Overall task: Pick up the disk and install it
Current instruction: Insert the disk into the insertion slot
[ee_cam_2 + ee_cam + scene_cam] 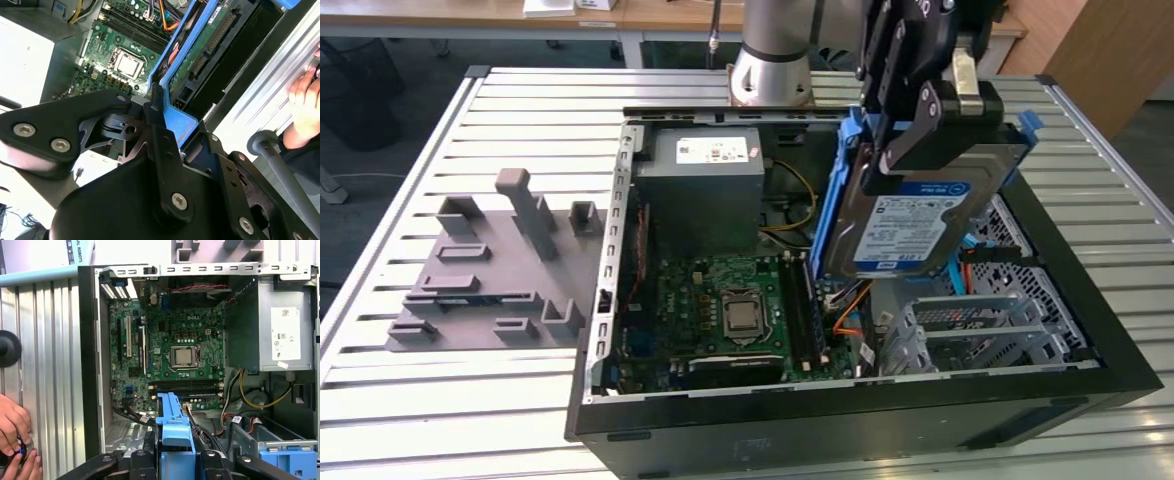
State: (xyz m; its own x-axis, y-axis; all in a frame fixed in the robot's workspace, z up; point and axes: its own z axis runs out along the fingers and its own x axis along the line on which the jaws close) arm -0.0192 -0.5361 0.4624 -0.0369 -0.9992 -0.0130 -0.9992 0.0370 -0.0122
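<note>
Disk: the disk (921, 215) hangs on edge and tilted in the air above the open computer case (854, 420), well clear of the desk (440, 410).
Grip: the gripper (941, 122) pinches its upper end across the blue rails, leaving the lower end free to lead downward.
Below: the metal drive cage (974, 330) sits just under that lower end and is probably its slot.
Inside: the motherboard (727, 305) and power supply (700, 185) lie toward the exterior view's left.
Edge: a person's hand (15, 435) rests outside the case.

Bright, even indoor light, pale glare on the slatted table (427, 400), computer case (854, 425) interior shadowed
</note>
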